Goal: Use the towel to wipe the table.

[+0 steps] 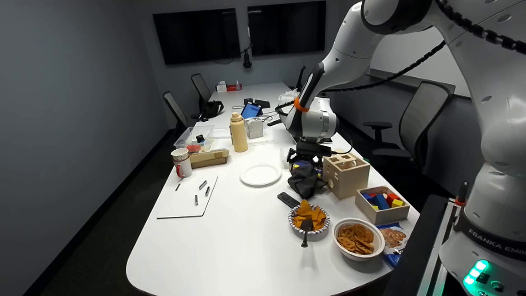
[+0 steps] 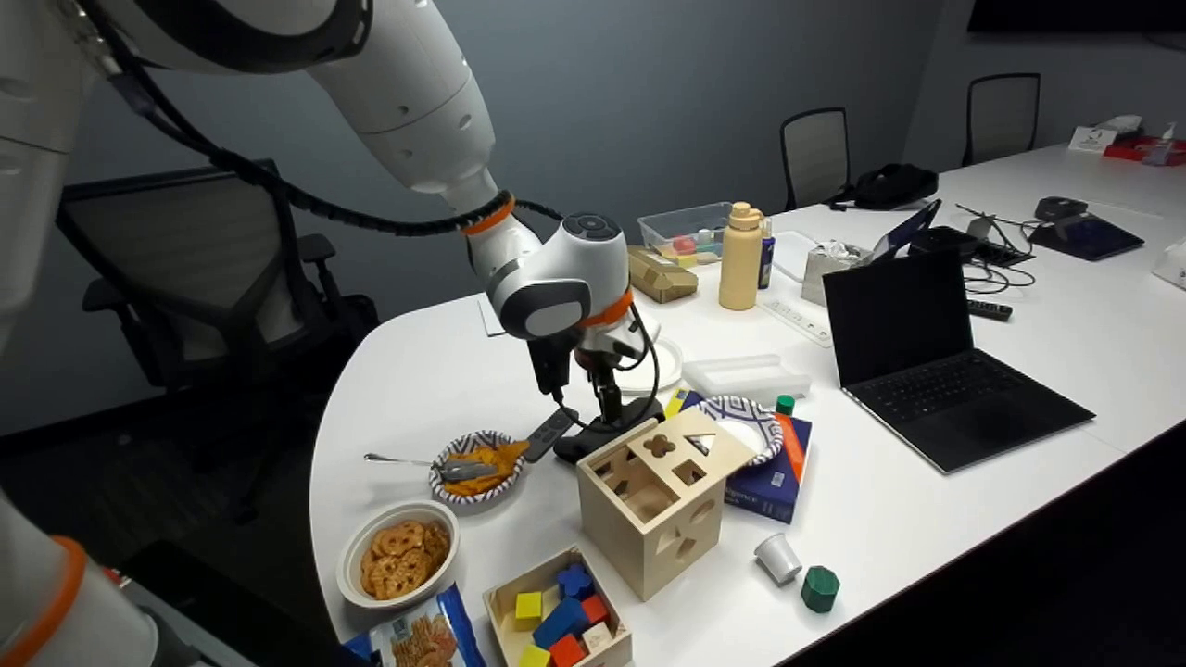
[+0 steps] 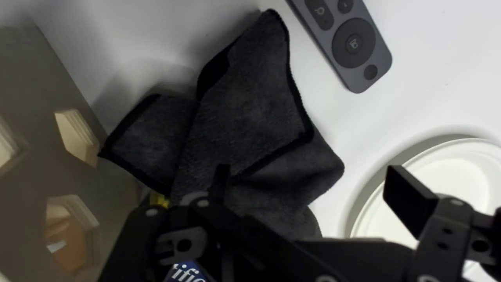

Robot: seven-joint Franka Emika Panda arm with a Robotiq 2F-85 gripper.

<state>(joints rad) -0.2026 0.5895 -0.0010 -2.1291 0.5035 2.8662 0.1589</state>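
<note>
The towel is a dark grey cloth with a black edge. It lies crumpled on the white table [image 1: 238, 246], beside the wooden shape box, in both exterior views [image 1: 305, 183] [image 2: 576, 445]. In the wrist view the towel [image 3: 246, 98] fills the middle, folded over itself. My gripper [image 1: 305, 161] is above the towel; it also shows in an exterior view [image 2: 580, 389]. In the wrist view the gripper [image 3: 315, 184] has its fingers wide apart, with nothing held between them. One finger is over the towel, the other over the white plate's edge. The towel's lower part is hidden behind the gripper.
The wooden shape box [image 2: 649, 519] stands close beside the towel. A remote [image 3: 352, 43] and a white plate [image 1: 260, 176] lie near it. A chip bowl with a spoon [image 1: 309, 218], a pretzel bowl [image 1: 358, 239], a block tray [image 1: 382, 207] and a laptop [image 2: 964, 408] are around.
</note>
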